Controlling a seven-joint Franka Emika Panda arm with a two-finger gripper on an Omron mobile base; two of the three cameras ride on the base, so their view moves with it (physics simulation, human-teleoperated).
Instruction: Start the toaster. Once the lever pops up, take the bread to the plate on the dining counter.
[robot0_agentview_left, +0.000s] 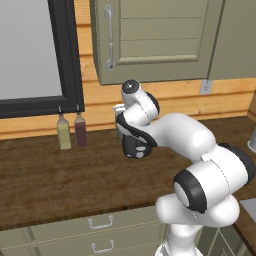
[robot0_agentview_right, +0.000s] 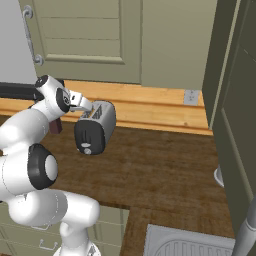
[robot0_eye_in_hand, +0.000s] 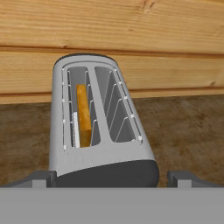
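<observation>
So the toaster (robot0_agentview_right: 95, 127) sits mid-left in the right base view, on the dark wood countertop (robot0_agentview_right: 165, 170) with its back toward the plank wall. The arm is curled over it, and the gripper (robot0_eye_in_hand: 109, 177) hangs right above the black end panel at the bottom of the hand view. Both finger tips (robot0_eye_in_hand: 41, 177) poke up on either side of that panel, so the jaws are spread about as wide as the toaster's end and have nothing in them.

The bread (robot0_eye_in_hand: 83, 114) is down in the left slot, orange crust edge showing, sunk well below the rim. Looks like it's loaded and the lever hasn't been pushed yet, though the lever itself can't really be made out from here.

What could go wrong: the fingers straddle the end panel, so if the hand drops straight down it could land on the body instead of the lever and just shove the toaster along the counter. A push that's off-centre could also tip it. In the left base view the two bottles (robot0_agentview_left: 71, 131) by the wall stand well off to the left.
</observation>
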